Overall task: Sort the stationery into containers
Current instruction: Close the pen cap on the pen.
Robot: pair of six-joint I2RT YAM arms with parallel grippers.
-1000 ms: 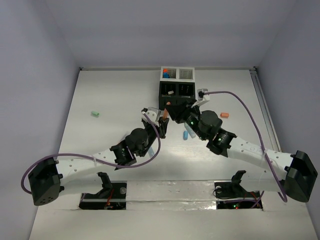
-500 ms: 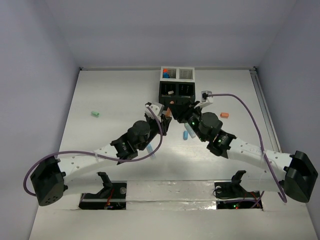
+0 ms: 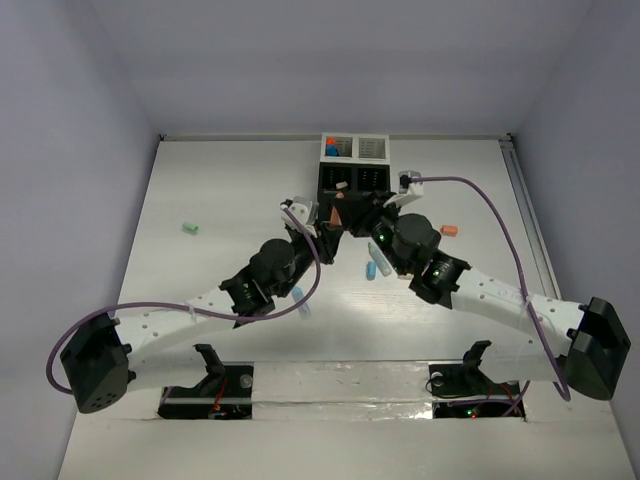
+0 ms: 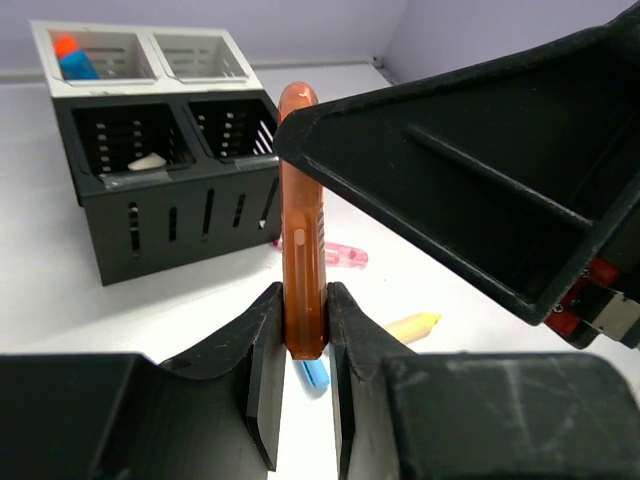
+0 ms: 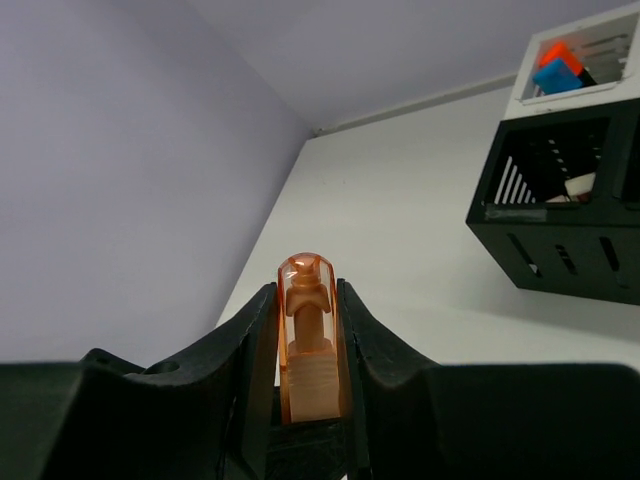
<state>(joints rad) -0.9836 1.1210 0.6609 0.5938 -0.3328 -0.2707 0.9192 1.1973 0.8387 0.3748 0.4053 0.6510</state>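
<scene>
Orange highlighter (image 4: pixel 302 250), translucent, nib visible through its cap, sits pinched in left jaws and right jaws.

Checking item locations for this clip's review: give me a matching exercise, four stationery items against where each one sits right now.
Items:
1. orange highlighter
2. pale green piece
3. small white piece
4. orange and blue caps

Places:
A. in a white compartment of the organizer
B. clamped upright in the left gripper
C. alone on the table, far left
D. in a black compartment of the organizer

Pairs: 1-B, 2-C, 3-D, 4-A
</scene>
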